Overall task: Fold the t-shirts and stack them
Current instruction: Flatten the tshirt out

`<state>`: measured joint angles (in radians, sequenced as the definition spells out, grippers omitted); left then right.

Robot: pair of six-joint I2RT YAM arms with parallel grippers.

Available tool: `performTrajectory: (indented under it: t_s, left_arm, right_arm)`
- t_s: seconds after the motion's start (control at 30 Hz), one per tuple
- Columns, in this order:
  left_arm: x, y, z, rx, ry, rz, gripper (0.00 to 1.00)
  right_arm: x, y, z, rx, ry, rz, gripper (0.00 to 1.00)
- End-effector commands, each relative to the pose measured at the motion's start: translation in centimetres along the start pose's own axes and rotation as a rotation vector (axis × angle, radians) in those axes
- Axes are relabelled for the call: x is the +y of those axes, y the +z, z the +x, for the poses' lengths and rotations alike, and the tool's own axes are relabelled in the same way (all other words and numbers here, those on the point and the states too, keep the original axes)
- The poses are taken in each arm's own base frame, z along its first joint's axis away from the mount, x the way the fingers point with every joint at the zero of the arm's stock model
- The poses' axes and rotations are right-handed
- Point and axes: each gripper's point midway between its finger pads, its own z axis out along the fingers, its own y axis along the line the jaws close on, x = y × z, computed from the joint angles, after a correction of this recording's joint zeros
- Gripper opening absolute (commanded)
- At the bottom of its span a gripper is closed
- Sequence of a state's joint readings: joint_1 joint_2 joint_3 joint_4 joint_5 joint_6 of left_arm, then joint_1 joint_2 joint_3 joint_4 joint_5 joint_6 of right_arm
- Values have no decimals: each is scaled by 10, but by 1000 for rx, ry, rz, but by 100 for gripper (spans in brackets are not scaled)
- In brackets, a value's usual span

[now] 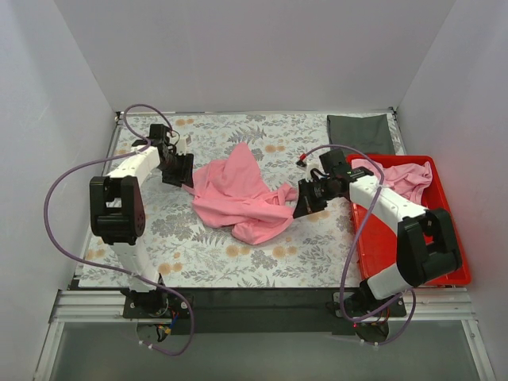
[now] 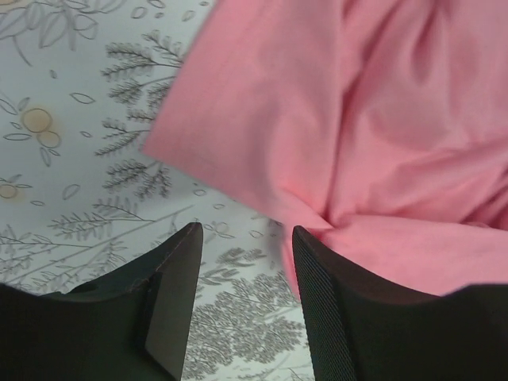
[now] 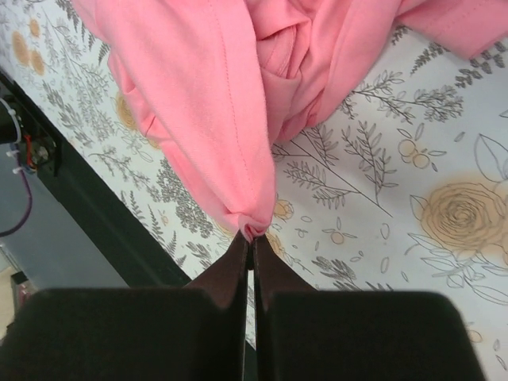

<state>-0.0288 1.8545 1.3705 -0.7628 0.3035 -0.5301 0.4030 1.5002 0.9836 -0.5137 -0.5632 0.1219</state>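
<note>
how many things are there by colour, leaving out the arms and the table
pink: 2, the crumpled t-shirt and the binned t-shirt
red: 1, the bin
dark grey: 1, the folded cloth
total: 4

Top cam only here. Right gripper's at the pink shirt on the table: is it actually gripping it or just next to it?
Observer: Gripping. The right wrist view shows the right gripper shut on a bunched tip of the t-shirt.
Operator: Which part of it?
Observer: A stitched seam runs down the fold toward the pinch, so likely a hem. I can't tell which one.
Operator: Left side?
Observer: In the left wrist view the left gripper is open. Mostly the floral table cover shows between its jaws, and the t-shirt's edge lies just inside one jaw.
</note>
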Motion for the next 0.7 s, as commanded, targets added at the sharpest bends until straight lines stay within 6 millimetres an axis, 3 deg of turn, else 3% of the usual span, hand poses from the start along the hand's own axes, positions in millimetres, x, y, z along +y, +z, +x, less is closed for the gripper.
performTrajectory:
  t_s: [0.0,0.13,0.4,0.47,0.5,0.57,0.6,0.67]
  left_arm:
    - [28,5,-19,-68,45,-128,49]
    - [39,20,-22,-54,45,-154,52]
    - [35,57,-8,7,79,-152,52]
    - [39,65,-3,25,75,-164,44]
    - [40,67,-1,32,71,-171,21]
    - [41,60,-9,7,52,-165,1]
    - [46,52,-11,-1,9,-158,0]
    - [42,25,-42,-83,-10,-120,0]
  right_arm:
    - [0,-18,-5,-25,-85,20,1]
    - [1,-19,-1,-20,-97,16,1]
    - [10,-25,2,-18,-144,-28,1]
    - [11,-28,-2,-25,-179,-28,1]
    - [11,-30,-3,-22,-189,-16,1]
    - [11,-38,-15,-47,-245,11,1]
    - [5,-44,-19,-54,-254,44,1]
    - [3,-57,-37,-93,-316,79,1]
